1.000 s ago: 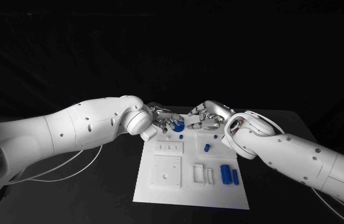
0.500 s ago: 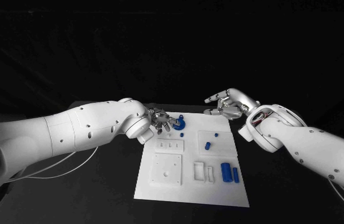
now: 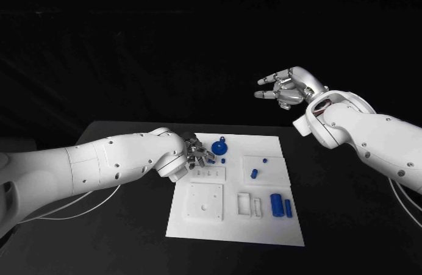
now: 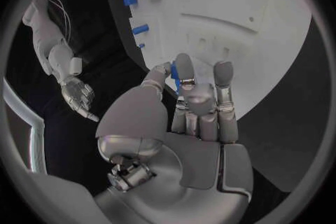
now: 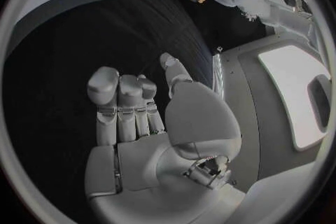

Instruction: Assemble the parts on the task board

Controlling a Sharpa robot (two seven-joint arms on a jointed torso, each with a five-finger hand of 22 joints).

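Lifted high and clear of the table since a second ago, the right hand (image 3: 288, 87) now hangs above the far right corner, fingers loosely curled and holding nothing. At the task board (image 3: 264, 226), the left hand (image 3: 195, 153) rests at the far left edge; the left wrist view shows a small blue part (image 4: 174, 75) pinched between thumb and finger. Just beside that hand, a round blue part (image 3: 220, 147) sits on the board's far end. Two blue cylinders (image 3: 282, 205) lie side by side near the right edge, and a smaller blue piece (image 3: 254, 173) lies mid-board.
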